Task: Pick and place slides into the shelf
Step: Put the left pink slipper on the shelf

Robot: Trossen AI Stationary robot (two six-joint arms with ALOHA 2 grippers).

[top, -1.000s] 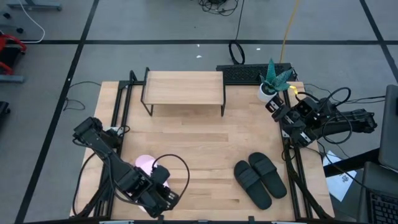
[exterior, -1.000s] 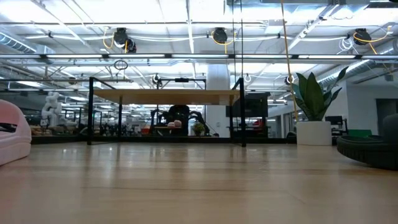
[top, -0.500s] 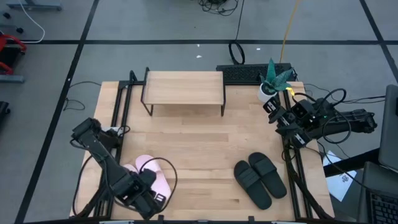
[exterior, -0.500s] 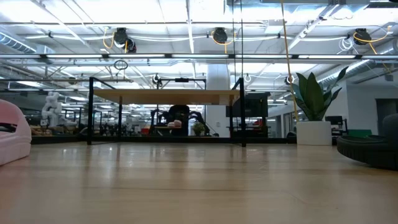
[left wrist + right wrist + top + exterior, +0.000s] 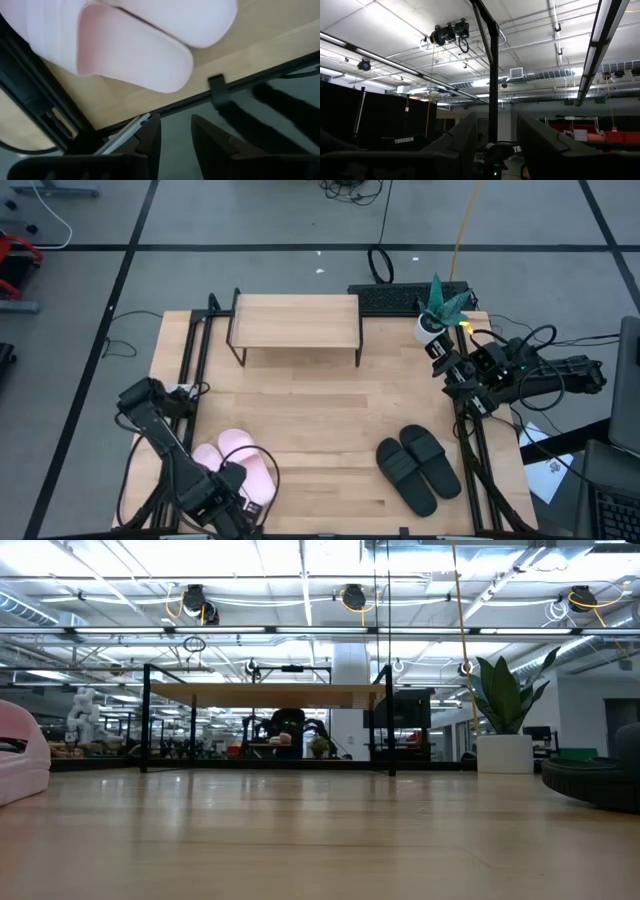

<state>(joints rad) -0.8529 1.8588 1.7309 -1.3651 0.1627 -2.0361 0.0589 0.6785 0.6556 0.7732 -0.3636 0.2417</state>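
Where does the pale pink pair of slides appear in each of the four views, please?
High view: pink slides at the table's near-left corner, beside the left pincer.
Low view: one pink slide at the picture's left edge.
Left wrist view: pink slides fill the upper part, beyond the open fingers.
Right wrist view: not in it.
Shared landmark: the shelf, also in the low view.

Both arms are dark, near-black, built of blocky jointed links. The left arm carries a loop of thin black cable along its links. The right arm shows tangled black cables looping over its wrist. Each hand has two flat, dark, matte fingers, squared at the tips; the right hand's fingers look alike.
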